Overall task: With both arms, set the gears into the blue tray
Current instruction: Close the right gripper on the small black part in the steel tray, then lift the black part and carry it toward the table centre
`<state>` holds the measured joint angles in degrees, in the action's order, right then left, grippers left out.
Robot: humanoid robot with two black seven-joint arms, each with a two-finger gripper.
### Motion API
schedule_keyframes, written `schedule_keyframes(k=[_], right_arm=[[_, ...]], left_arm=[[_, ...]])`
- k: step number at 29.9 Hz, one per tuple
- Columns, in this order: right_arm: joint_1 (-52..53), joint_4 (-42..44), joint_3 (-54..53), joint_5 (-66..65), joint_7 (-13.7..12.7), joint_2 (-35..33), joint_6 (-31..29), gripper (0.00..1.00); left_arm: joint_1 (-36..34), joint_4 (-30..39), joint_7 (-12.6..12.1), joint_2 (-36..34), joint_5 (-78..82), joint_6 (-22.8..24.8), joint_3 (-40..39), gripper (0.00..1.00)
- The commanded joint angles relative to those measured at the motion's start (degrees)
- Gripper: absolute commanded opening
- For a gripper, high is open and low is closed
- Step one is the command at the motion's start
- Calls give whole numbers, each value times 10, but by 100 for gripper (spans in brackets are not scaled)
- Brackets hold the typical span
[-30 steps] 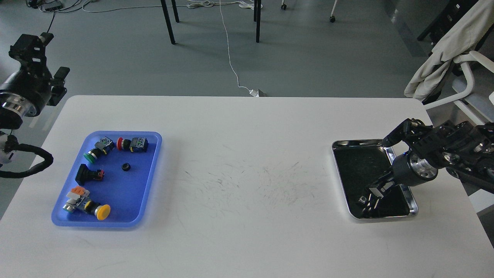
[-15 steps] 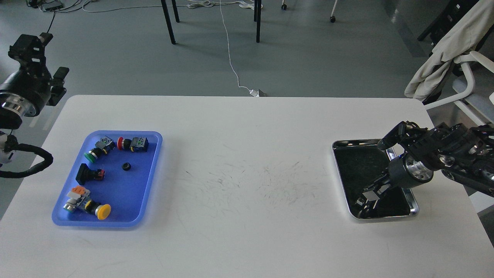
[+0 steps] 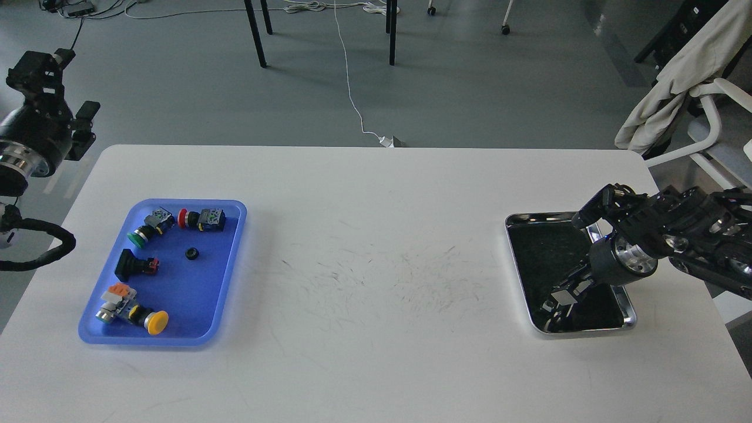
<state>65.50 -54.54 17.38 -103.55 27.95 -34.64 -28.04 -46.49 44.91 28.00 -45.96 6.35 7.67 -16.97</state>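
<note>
The right gripper (image 3: 558,301) dips into the silver tray (image 3: 537,218) at three o'clock; dark against the tray's dark bottom, its grip cannot be told. The left gripper (image 3: 35,64) at ten o'clock is open and empty. One gear (image 3: 191,254) lies in the blue tray (image 3: 194,305).

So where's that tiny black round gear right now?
In the head view, the tiny black round gear lies inside the rectangular blue plastic tray on the table's left, right of the black-capped switch and below the red-capped switch.

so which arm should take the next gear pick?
Left, probably. The right gripper is already down inside the silver tray; the left gripper is raised off the table's left edge, nearer the blue tray. No gear discernible in the silver tray.
</note>
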Motion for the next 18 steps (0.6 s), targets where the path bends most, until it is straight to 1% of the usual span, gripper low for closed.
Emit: schedule_keyframes(k=[1,8,12,16,18], right_arm=[[9,-1,-2,1,0,1,0,15],[34,-1,-2,2,0,2,0,9],[62,-4,-6,4,0,13,0,3],[82,-3,-9,7,0,20,0,1],[89,-2,-13,8,0,35,0,1]], left_arm=[[0,0,0,0,0,0,0,98],[0,0,0,-1,1,-1,0,98],[0,0,0,-2,1,0,0,98],[-1,1,0,-11,1,1,0,98],[-1,1,0,-14,1,2,0,98]])
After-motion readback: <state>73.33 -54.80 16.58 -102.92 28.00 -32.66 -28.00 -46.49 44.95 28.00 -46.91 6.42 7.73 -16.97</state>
